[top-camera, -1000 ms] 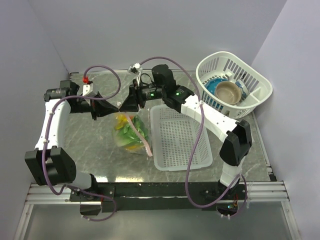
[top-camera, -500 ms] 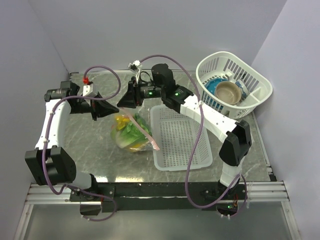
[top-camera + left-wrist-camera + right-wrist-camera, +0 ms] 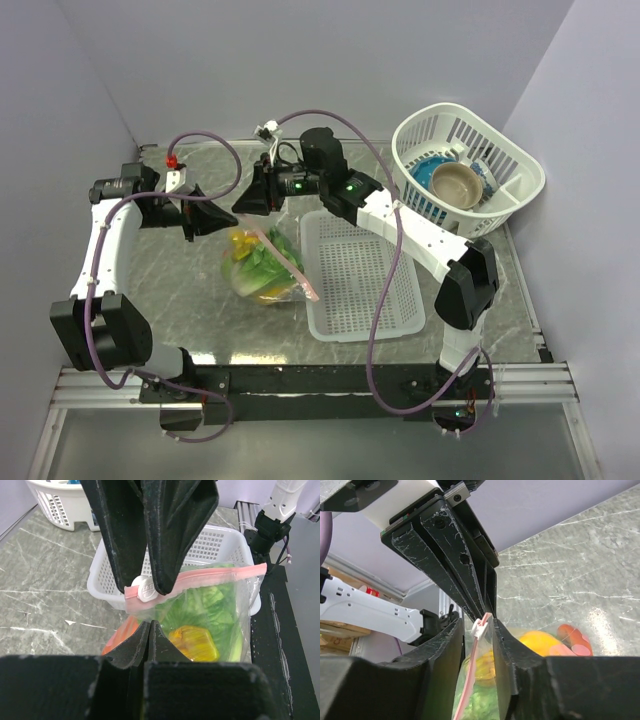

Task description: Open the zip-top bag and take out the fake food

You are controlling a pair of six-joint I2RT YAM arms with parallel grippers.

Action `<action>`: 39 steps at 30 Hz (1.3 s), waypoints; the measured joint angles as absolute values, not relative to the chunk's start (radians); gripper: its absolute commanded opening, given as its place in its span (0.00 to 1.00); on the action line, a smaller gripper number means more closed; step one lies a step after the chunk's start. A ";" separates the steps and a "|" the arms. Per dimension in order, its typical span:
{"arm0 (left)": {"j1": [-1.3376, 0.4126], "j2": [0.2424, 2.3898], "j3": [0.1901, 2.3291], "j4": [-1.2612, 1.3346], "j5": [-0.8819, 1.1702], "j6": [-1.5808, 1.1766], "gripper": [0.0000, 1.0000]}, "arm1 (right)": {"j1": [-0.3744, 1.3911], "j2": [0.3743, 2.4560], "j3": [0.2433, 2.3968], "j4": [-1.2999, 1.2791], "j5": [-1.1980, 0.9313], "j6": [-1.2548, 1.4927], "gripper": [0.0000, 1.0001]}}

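Observation:
The zip-top bag point(image 3: 262, 268) hangs between my two grippers, and its pink strip point(image 3: 297, 268) trails toward the tray. Inside it I see green lettuce point(image 3: 210, 605), a yellow piece point(image 3: 192, 642) and an orange piece point(image 3: 122, 632). My left gripper point(image 3: 232, 222) is shut on the bag's top corner point(image 3: 150, 623). My right gripper point(image 3: 242, 205) faces it. Its jaws stand slightly apart around the white slider point(image 3: 481, 625). The slider rests against one finger point(image 3: 510, 650). The slider also shows in the left wrist view point(image 3: 142, 589).
A white perforated tray point(image 3: 360, 275) lies right of the bag, close to the strip. A white basket point(image 3: 520, 160) with a tan bowl point(image 3: 458, 182) and a blue bowl stands at the back right. Walls close in on the left, back and right.
My right gripper has shifted a little to the left. The bag's pink strip has swung out to the right, toward the tray's edge. The left arm has stayed put.

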State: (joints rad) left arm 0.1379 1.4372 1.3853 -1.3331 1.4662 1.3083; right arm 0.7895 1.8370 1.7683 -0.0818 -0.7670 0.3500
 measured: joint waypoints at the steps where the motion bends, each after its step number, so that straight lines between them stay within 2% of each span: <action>1: 0.138 1.437 1.385 -1.333 1.467 1.308 0.04 | 0.789 1.837 1.768 -0.081 -0.767 0.350 0.29; 5: 0.138 1.437 1.385 -1.333 1.468 1.307 0.05 | 0.789 1.837 1.768 -0.068 -0.767 0.356 0.14; 11: 0.138 1.437 1.385 -1.333 1.468 1.302 0.07 | 0.789 1.837 1.758 -0.051 -0.767 0.374 0.10; 14: 0.138 1.437 1.385 -1.333 1.468 1.298 0.07 | 0.789 1.837 1.750 -0.040 -0.767 0.377 0.03; 22: 0.138 1.437 1.385 -1.336 1.464 1.293 0.05 | 0.789 1.829 1.693 -0.014 -0.740 0.359 0.02; 35: 0.139 1.437 1.385 -1.367 1.459 1.280 0.06 | 0.789 1.680 1.493 -0.023 -0.661 0.291 0.00; 37: 0.139 1.437 1.385 -1.367 1.460 1.279 0.08 | 0.788 1.661 1.486 -0.028 -0.656 0.290 0.00; 39: 0.138 1.437 1.385 -1.367 1.464 1.279 0.25 | 0.788 1.643 1.484 -0.034 -0.655 0.290 0.00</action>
